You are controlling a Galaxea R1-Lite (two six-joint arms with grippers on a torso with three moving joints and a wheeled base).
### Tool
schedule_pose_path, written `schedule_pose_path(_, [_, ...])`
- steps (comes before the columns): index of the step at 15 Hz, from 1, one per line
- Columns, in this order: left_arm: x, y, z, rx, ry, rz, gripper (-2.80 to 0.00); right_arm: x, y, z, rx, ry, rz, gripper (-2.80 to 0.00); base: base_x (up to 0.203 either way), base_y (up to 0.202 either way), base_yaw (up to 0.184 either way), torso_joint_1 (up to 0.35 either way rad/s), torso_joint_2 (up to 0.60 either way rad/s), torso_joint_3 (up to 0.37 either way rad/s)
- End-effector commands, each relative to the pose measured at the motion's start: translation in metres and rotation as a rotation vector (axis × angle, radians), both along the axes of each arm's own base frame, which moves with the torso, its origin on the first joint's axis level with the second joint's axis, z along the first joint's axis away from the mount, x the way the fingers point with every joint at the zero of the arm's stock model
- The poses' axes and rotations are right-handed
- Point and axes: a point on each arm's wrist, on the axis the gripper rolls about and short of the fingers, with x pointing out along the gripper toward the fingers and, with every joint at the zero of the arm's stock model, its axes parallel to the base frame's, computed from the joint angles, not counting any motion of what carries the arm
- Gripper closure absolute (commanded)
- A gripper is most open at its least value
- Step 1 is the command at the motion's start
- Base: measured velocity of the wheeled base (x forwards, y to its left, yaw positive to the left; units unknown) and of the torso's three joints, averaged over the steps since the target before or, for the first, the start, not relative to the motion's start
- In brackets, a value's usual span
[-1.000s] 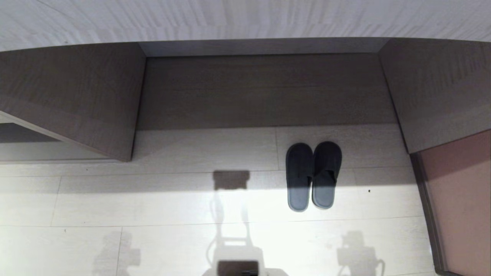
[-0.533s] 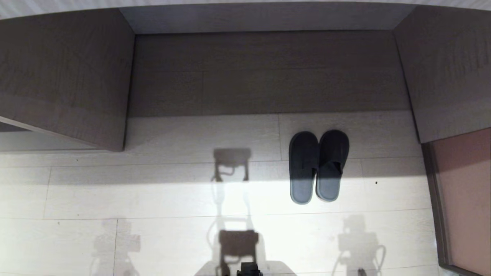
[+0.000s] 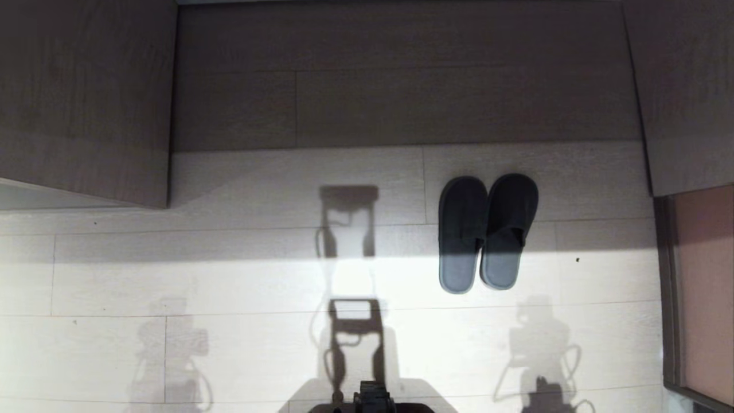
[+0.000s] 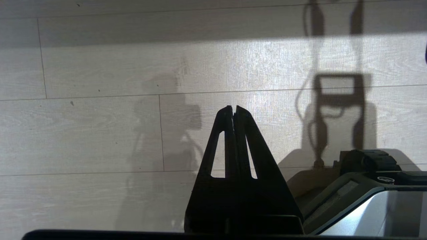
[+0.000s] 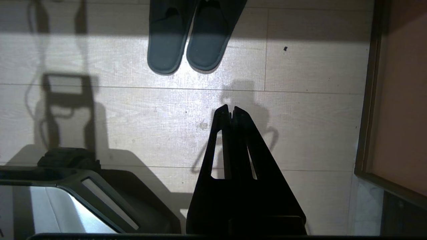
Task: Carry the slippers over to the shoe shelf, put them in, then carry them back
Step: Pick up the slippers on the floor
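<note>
Both claws are clenched tight and empty. The left claw hangs over bare floor, fingers pressed together, touching nothing. The right claw is the same, tips shut, hovering over the floorboards with the slippers just beyond it, apart from its tips.

From the head view, the slippers lie side by side on the floor, toes toward the brown wooden panel and a little short of it, toes in shadow and heels in the bright band of light. Neither claw shows here, only their shadows on the boards.

The right wrist view cuts the slippers off at the toes; the head view shows them whole. The robot's base sits beside the left claw, partly out of frame. A reddish-brown surface with a dark frame runs past the slippers on the right; what it is I can't make out.
</note>
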Motion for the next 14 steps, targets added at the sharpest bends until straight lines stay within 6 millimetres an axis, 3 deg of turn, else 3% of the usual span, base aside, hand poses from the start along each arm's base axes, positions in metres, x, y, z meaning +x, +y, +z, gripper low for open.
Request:
schedule_pose_path(1, [0.0001, 0.0000, 0.0000, -0.001, 0.001, 0.000, 0.00, 0.0001, 0.0000, 0.0000, 0.000, 0.002, 0.000, 0.00, 0.000, 0.000, 0.000, 0.002, 0.00, -0.197])
schedule_pose_path(14, [0.0001, 0.0000, 0.0000, -0.001, 0.001, 0.000, 0.00, 0.0001, 0.0000, 0.0000, 0.000, 0.002, 0.000, 0.00, 0.000, 0.000, 0.000, 0.002, 0.00, -0.198])
